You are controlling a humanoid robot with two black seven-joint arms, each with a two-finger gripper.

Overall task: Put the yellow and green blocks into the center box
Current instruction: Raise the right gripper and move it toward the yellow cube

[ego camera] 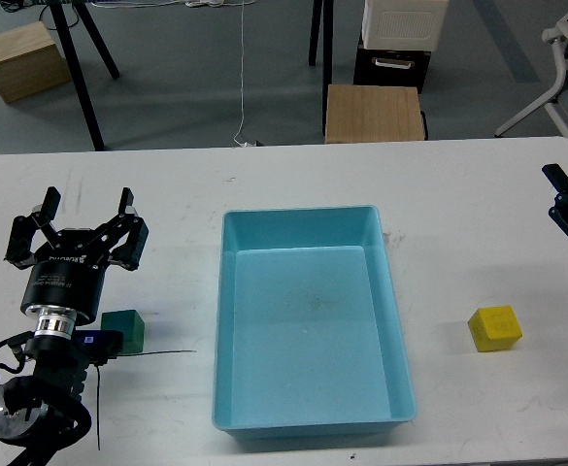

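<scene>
Gaping wide, left claw (83, 210) hovers just beyond green block (123, 330); right claw's (567, 207) spread unclear.

Your left gripper (83, 216) is hovering with its fingers spread apart, just beyond the green block (124, 330) sitting on the white table (458, 194). The blue tray (308, 325) is lying in the middle, the yellow block (495, 328) is resting well to its right, and your right gripper (567, 207) is peeking in at the far right edge, too cropped to read.

Wooden boxes (374, 113), (16, 60) on floor beyond white table (264, 180).
</scene>
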